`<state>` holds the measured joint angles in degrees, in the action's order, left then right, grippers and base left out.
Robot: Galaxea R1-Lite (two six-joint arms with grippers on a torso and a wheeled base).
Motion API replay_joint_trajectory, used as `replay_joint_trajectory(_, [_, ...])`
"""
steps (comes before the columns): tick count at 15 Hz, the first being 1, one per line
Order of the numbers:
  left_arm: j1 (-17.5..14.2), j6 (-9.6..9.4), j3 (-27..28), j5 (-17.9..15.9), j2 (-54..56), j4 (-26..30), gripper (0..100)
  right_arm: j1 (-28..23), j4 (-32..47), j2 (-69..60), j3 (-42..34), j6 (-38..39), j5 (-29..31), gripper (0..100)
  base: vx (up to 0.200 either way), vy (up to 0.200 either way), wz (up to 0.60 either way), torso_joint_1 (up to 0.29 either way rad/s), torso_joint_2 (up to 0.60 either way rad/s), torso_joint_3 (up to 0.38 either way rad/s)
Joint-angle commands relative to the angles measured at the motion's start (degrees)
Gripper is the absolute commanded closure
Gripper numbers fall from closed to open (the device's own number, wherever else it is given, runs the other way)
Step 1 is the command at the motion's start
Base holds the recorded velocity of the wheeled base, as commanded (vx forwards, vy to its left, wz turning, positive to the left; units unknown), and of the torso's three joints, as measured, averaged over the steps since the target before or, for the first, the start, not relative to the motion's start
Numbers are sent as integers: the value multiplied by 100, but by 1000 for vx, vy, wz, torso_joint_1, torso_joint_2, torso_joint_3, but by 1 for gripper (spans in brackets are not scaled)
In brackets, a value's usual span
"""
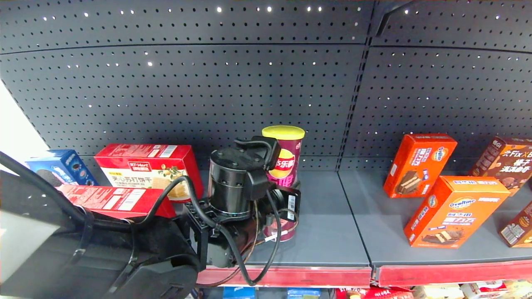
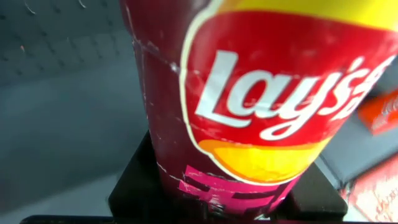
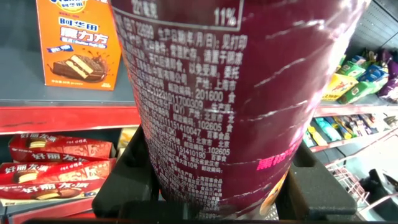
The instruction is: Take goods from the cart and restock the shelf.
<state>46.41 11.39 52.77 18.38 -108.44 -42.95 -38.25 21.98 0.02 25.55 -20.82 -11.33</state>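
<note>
A purple chips can (image 1: 286,160) with a yellow lid stands upright on the grey shelf board (image 1: 328,232), near its middle. My left gripper (image 1: 283,207) is shut on the can's lower half, and my arm comes in from the lower left. In the left wrist view the can (image 2: 261,106) sits between the black fingers (image 2: 134,190). My right gripper (image 3: 221,199) is shut on a second purple chips can (image 3: 230,93), held in front of the shelf's red edge (image 3: 62,115). I cannot see this can's top or base.
Red biscuit boxes (image 1: 149,168) and a blue box (image 1: 62,166) stand left of the can. Orange wafer boxes (image 1: 455,209) and brown boxes (image 1: 507,162) fill the right bay, with open board between. A lower shelf holds red packs (image 3: 56,165). A wire cart rim (image 3: 348,177) is nearby.
</note>
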Motion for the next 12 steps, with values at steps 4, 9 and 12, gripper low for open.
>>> replay_joint_trajectory(4, [-44, -22, -65, 43, 42, -205, 100, 11, -18, -2, 11, -1, -1, 100, 0, 0, 0, 0, 0, 0])
replay_joint_trajectory(9, [-35, -304, -514, 271, 15, -645, 100, 2, -18, -2, -6, -1, -1, 100, 0, 0, 0, 0, 0, 0])
replay_joint_trajectory(12, [-53, -392, -566, 271, -169, -768, 100, 11, -18, -2, -15, -1, -1, 100, 0, 0, 0, 0, 0, 0])
